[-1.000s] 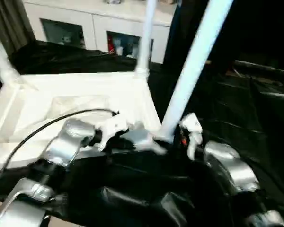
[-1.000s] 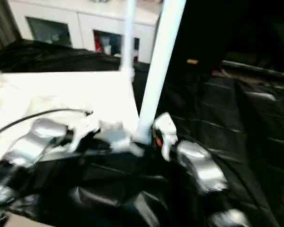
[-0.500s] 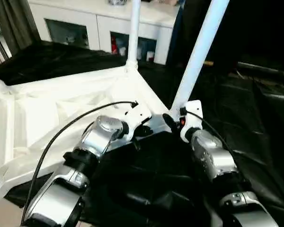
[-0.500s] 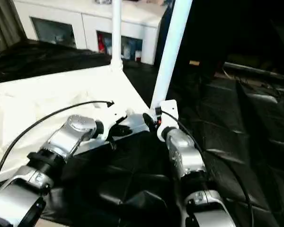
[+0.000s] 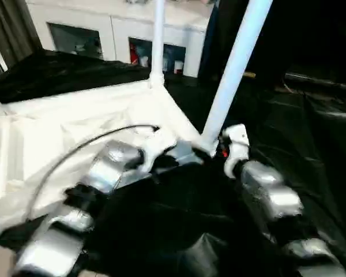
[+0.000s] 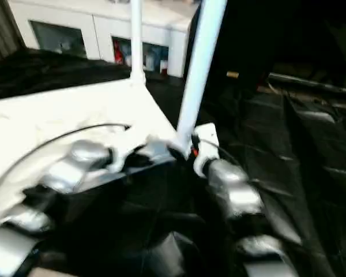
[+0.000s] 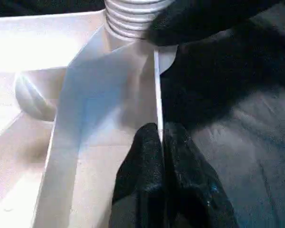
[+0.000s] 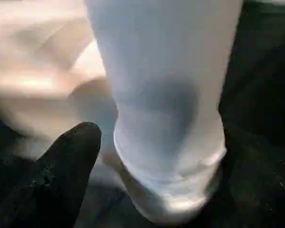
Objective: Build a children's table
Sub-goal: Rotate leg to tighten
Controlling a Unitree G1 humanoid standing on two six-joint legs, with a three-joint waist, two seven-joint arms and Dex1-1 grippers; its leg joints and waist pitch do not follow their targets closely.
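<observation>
One risk I see: my left pincer [image 7: 160,142], clamped on the table top's rim [image 7: 156,85], slips while my right pincer [image 8: 147,156], its state unclear, straddles the leg [image 5: 230,75] and tilts it.

I am seeing one upturned white tabletop [image 5: 63,121], two white legs standing in it, a near leg [image 5: 233,69] and a far leg [image 5: 157,43], and my two grippers.

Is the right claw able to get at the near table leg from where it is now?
Probably yes. The right claw sits right at the base of the near table leg, where it meets the tabletop corner, with nothing between them.
</observation>
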